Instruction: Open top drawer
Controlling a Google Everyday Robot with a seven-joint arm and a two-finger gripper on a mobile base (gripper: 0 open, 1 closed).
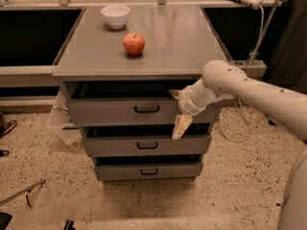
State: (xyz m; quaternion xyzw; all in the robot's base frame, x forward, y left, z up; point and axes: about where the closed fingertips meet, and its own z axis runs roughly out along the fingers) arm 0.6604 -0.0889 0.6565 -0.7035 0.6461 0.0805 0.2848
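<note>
gripper: I see the gripper at the right end of the top drawer's front, well to the right of the handle, at the tip of the arm.
fingers: apart. One pale finger hangs down in front of the drawer face, its tip over the gap above the middle drawer. The other shows only as a short tip at the drawer's upper edge.
contact: I cannot tell whether either finger touches the drawer front.
arm: the white arm comes in from the right edge of the view and bends down toward the drawer stack.
top drawer: the top drawer sits directly under the table top. It is the widest of the three, and a dark strip of its inside shows above the front.
handle: the small black loop handle is at mid-front, with nothing on it.
middle drawer: the middle drawer is narrower, just below, with a dark strip above its front.
bottom drawer: the bottom drawer is the narrowest and sits nearest the floor.
table: the grey table is the flat top over the drawers.
apple: a red apple sits upright on the table, left of centre.
bowl: a white bowl sits at the back left of the table, apart from the apple.
floor: the floor is speckled.
</note>
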